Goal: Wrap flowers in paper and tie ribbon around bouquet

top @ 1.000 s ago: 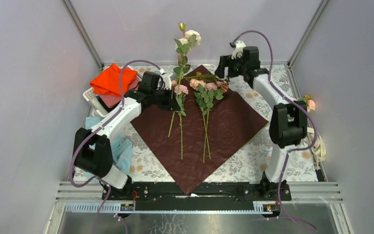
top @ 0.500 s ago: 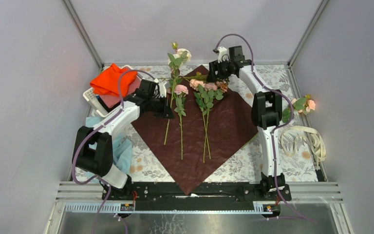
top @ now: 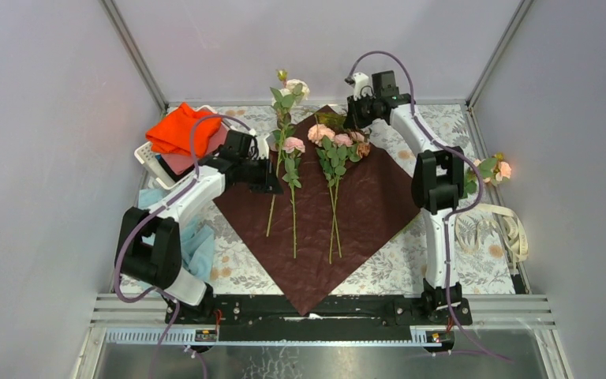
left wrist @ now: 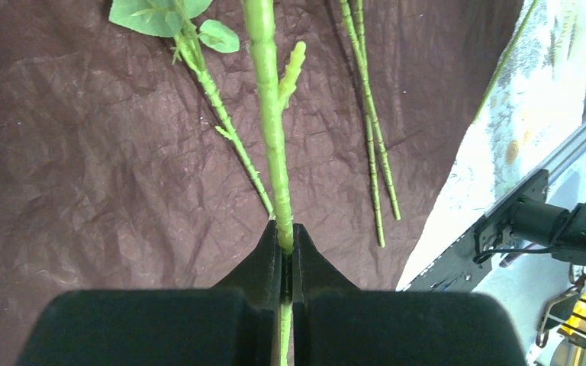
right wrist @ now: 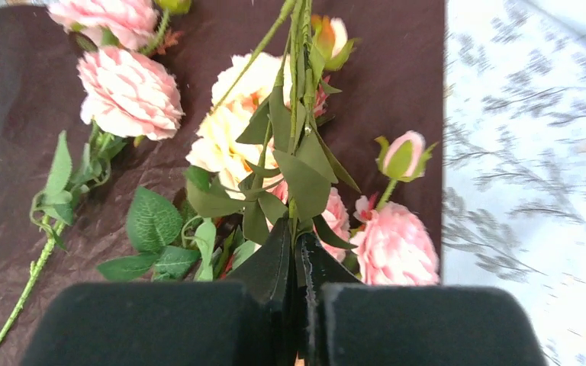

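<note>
The dark red paper [top: 363, 209] lies flat as a diamond on the table. Several pink flowers [top: 333, 148] rest on it with stems toward me. My left gripper [top: 272, 172] is shut on the green stem [left wrist: 273, 130] of one flower whose rose [top: 293, 87] points at the far wall; the crinkled paper [left wrist: 84, 168] is under it. At the paper's far corner my right gripper [top: 353, 121] is shut on a leafy flower stem [right wrist: 299, 114] above pink roses [right wrist: 130, 91]. The cream ribbon [top: 506, 230] lies coiled at the right edge. No wrapped bouquet is in view.
A white basket [top: 146, 158] with an orange cloth [top: 180, 130] stands at the back left. A light blue cloth [top: 199, 243] lies by the left arm's base. One loose rose [top: 495, 168] sits at the right wall. Grey walls close in three sides.
The right arm swung left to the paper's far corner and its gripper shut on a leafy stem. The left gripper shifted its flower slightly left and nearer.
</note>
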